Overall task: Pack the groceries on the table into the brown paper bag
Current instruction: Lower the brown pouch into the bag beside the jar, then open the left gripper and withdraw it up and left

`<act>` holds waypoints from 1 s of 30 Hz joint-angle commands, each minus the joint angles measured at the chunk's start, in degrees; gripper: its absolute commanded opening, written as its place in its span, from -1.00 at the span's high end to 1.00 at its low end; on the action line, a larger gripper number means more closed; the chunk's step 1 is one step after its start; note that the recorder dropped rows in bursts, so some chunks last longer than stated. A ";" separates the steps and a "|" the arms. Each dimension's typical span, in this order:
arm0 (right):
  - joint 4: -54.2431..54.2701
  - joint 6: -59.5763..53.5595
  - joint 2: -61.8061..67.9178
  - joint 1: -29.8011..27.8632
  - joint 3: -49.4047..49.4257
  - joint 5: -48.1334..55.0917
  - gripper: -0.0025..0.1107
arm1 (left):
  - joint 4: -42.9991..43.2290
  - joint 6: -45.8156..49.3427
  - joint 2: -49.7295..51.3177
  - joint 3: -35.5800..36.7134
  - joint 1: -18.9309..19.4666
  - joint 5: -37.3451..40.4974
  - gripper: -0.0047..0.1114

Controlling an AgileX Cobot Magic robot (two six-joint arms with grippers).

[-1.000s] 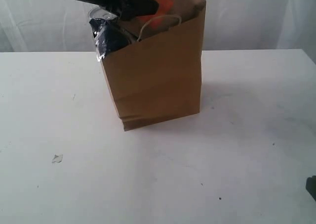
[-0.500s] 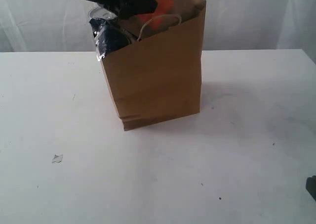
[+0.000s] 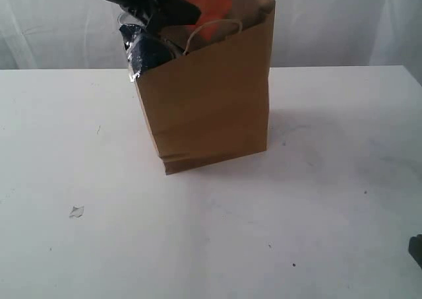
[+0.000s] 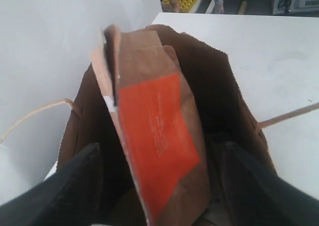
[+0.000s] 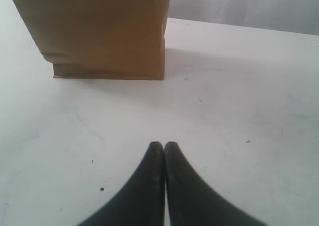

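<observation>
You are at the placing step: the flat, creased orange-brown pouch (image 4: 157,136) with its bright orange label stands on end in the mouth of the tall kraft-brown paper bag (image 3: 211,107), its top poking above the rim; beside it at the bag's left edge a long navy packet (image 3: 142,51) of crinkled, glossy film also juts out; the bag itself stands upright near the middle of the large flat white tabletop (image 3: 297,213), its stiff matte paper creased near the base and a twisted paper loop handle (image 3: 214,28) arching over the front wall; your left gripper (image 4: 160,150) hangs over the opening with its jaws spread wide, the dark smooth fingers (image 4: 79,181) on either side of the pouch and, as far as the wrist view shows, not touching it; so the pouch looks released, and the next move probably calls for a straight lift clear of the rim without snagging the handle or tipping the light bag; your right gripper (image 5: 164,148) hovers low over the table, well apart from the bag, jaws pressed together and empty; no other grocery shows on the tabletop, only a tiny white scrap (image 3: 76,211), so packing seems nearly done.
</observation>
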 commanded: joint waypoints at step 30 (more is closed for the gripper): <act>0.02 -0.59 -0.39 -0.18 0.41 -0.26 0.96 | 25.00 -17.95 -10.60 -0.12 0.02 3.62 -0.15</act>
